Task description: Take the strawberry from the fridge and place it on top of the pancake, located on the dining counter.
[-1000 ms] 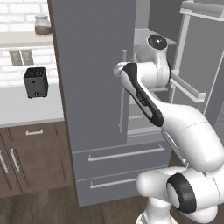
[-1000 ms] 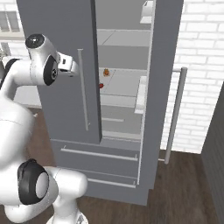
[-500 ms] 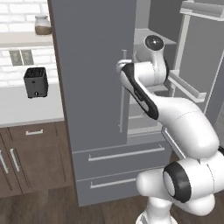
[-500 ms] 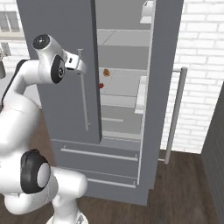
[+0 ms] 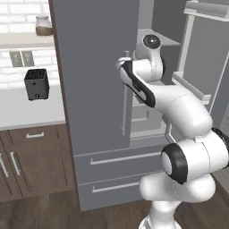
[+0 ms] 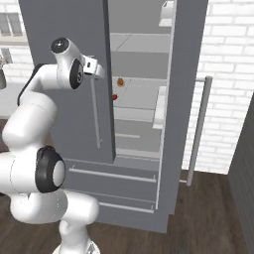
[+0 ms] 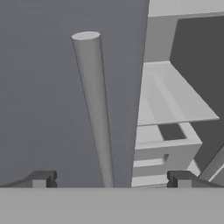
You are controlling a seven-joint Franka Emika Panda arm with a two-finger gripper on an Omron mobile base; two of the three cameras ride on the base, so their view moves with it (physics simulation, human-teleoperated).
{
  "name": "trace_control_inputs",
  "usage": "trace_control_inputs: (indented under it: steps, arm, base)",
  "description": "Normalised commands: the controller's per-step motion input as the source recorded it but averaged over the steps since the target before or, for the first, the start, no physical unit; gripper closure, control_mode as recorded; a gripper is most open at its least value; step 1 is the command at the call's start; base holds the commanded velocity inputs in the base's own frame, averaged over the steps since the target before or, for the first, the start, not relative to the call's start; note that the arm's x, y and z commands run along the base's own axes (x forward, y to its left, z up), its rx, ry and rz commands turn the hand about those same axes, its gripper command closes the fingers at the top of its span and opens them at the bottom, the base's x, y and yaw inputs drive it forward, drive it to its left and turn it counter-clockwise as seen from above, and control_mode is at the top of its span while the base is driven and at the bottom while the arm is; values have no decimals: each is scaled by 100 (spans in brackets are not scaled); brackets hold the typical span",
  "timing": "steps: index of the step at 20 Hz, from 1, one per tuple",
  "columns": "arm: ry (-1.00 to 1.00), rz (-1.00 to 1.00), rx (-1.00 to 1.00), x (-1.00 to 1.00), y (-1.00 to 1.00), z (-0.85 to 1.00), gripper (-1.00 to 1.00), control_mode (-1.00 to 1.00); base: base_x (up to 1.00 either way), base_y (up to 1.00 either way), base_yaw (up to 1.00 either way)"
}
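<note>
The fridge [image 6: 64,39] stands with its left door shut and its right door [image 6: 186,74] swung wide open. On a middle shelf inside lies the strawberry [image 6: 114,97], small and red, with a small orange thing [image 6: 121,82] behind it. My gripper [image 6: 99,69] is open and holds nothing. It hovers at the top of the left door's bar handle [image 7: 94,109], close to the door's inner edge. In the hand view my gripper [image 7: 111,179] has its fingertips either side of that handle, with the shelves [image 7: 170,96] off to the right. The pancake and the dining counter are out of view.
A black toaster [image 5: 36,83] sits on the white worktop [image 5: 27,114] left of the fridge, above dark wood cupboards [image 5: 31,161]. Two fridge drawers [image 5: 120,157] lie below the doors. The open door's long handle [image 6: 198,129] and its bins [image 6: 159,106] stick out on the right.
The hand has moved along the left door's front toward the open gap of the fridge. The jaws stayed open. Nothing inside the fridge has moved.
</note>
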Motion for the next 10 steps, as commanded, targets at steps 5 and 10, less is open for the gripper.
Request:
trace_control_inputs:
  steps: [5, 10]
  arm:
    - [0, 0, 0, 47, 16, -16, -100, -100]
    - [-4, 0, 0, 31, 3, -17, -100, -100]
  base:
    - [0, 0, 0]
    - [0, 0, 0]
